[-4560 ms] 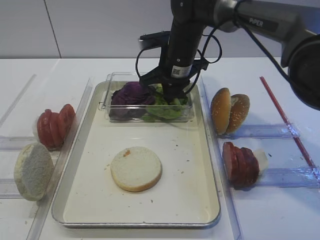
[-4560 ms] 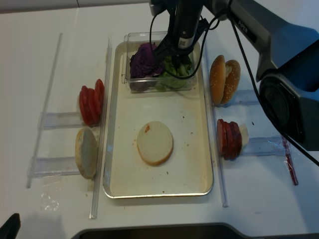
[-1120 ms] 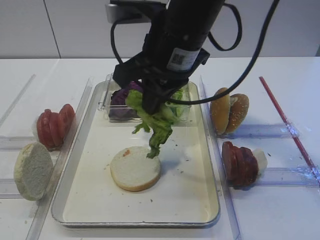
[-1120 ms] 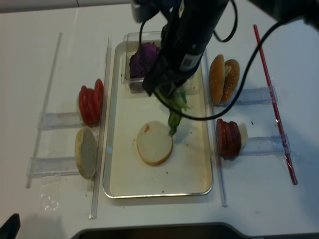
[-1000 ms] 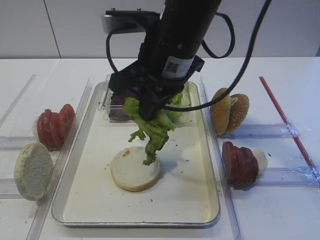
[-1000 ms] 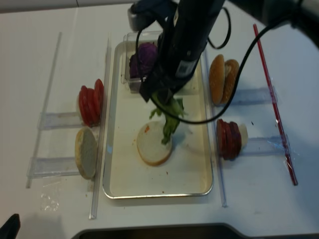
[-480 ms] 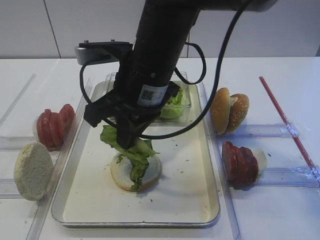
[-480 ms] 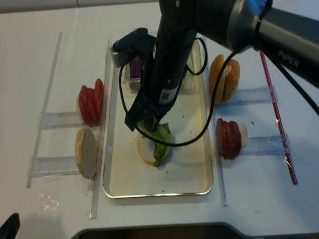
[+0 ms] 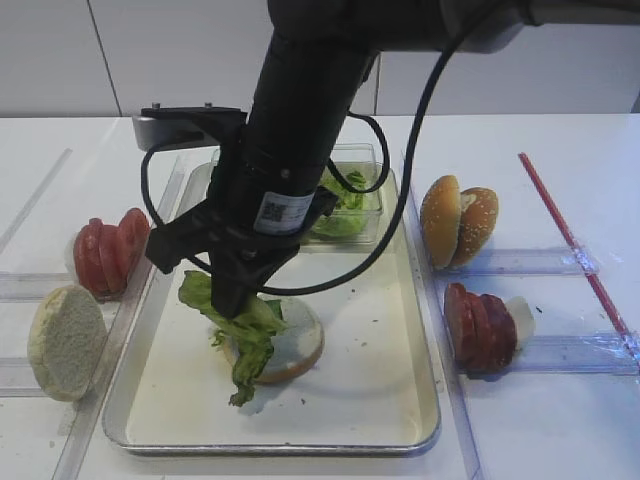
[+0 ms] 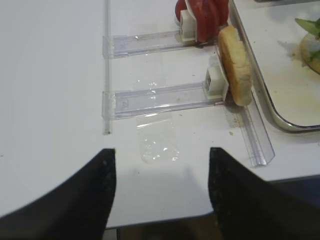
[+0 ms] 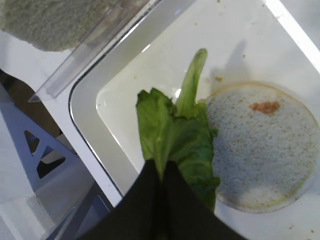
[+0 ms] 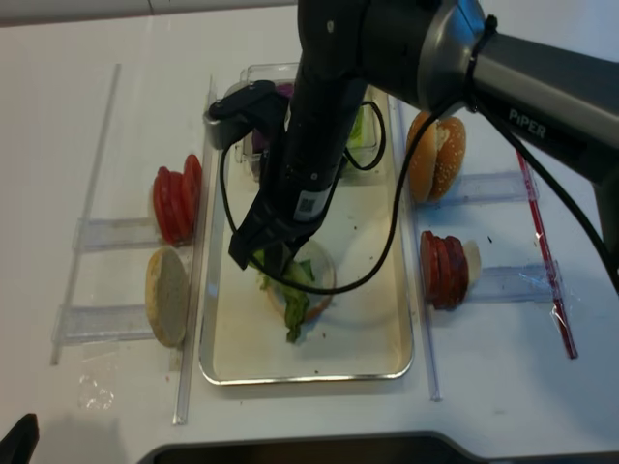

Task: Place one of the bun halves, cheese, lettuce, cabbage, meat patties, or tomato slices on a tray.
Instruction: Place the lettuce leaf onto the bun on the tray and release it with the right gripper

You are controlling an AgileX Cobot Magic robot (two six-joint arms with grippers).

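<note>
The lettuce (image 9: 238, 325) hung from your right gripper (image 9: 232, 290), whose jaws were pinched tight on the leaf's upper end, and the leaf draped down over the left edge of the bun half (image 9: 283, 340) lying cut face up on the tray (image 9: 400, 400); its lower tip reached the cream surface just left of and in front of that bun.

Going left to right from where you held it: well off to the gripper's left, outside the tray rim, a second bun half (image 9: 65, 342) stood on edge in a clear plastic holder (image 10: 160, 97), with the tomato slices (image 9: 108, 250) stacked upright just behind it. Your left gripper (image 10: 160, 185) hovered over the bare tabletop beyond those, with its two dark fingers (image 10: 100, 195) spread apart and nothing between them. Just to the right of your right gripper sat the bun on the tray. Behind the gripper, at the tray's far end, a clear box (image 9: 355, 205) held more green leaves; the cabbage (image 12: 259, 140) showed only as a purple sliver beside the arm in the overhead view. To the gripper's right, outside the tray, two sesame bun domes (image 9: 458, 220) leaned together, and nearer you the meat patties (image 9: 480, 328) stood stacked on edge. Farthest right lay a red strip (image 9: 570, 235) on the table.
</note>
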